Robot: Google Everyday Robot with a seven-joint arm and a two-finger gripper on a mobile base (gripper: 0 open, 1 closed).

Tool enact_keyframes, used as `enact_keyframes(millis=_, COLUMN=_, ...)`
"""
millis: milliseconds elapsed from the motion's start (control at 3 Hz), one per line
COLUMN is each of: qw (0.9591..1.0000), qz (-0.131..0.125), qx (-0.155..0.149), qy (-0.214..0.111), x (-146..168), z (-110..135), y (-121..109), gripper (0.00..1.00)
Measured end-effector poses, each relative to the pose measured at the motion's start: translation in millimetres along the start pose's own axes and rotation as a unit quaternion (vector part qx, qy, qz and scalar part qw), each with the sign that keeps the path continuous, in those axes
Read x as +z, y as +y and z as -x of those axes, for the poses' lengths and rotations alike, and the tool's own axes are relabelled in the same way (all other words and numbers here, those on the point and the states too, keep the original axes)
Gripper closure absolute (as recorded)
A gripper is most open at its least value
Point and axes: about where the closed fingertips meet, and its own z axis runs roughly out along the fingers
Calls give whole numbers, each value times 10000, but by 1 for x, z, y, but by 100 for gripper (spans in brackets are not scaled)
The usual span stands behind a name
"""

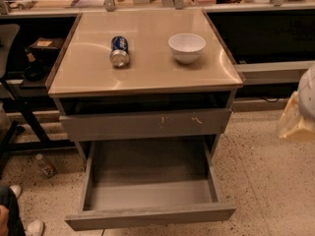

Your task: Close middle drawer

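Observation:
The middle drawer [150, 215] is pulled far out of the grey cabinet. Its plain front panel is near the bottom edge of the view, and its deep grey box [147, 173] is open and looks empty. Above it is the grey drawer front with pale scratch marks [145, 124], nearly flush with the cabinet. My gripper [299, 113] shows as a pale white and yellowish shape at the right edge, to the right of the cabinet and apart from the drawer. It is partly cut off by the frame.
A blue can [119, 50] lies on its side and a white bowl [186, 47] stands on the beige cabinet top [147, 75]. A small bottle [46, 165] lies on the floor at left. A person's shoe [34, 227] is at bottom left. Dark chair legs [15, 127] stand at left.

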Motion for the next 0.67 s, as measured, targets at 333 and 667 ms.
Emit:
enact_keyframes(millis=333, qw=9984, qz=502, qx=128, qy=217, x=60, z=-32, y=40, gripper=100)
enact_keyframes(millis=667, qw=9984, qz=503, qx=128, qy=217, x=60, z=-32, y=40, gripper=100)
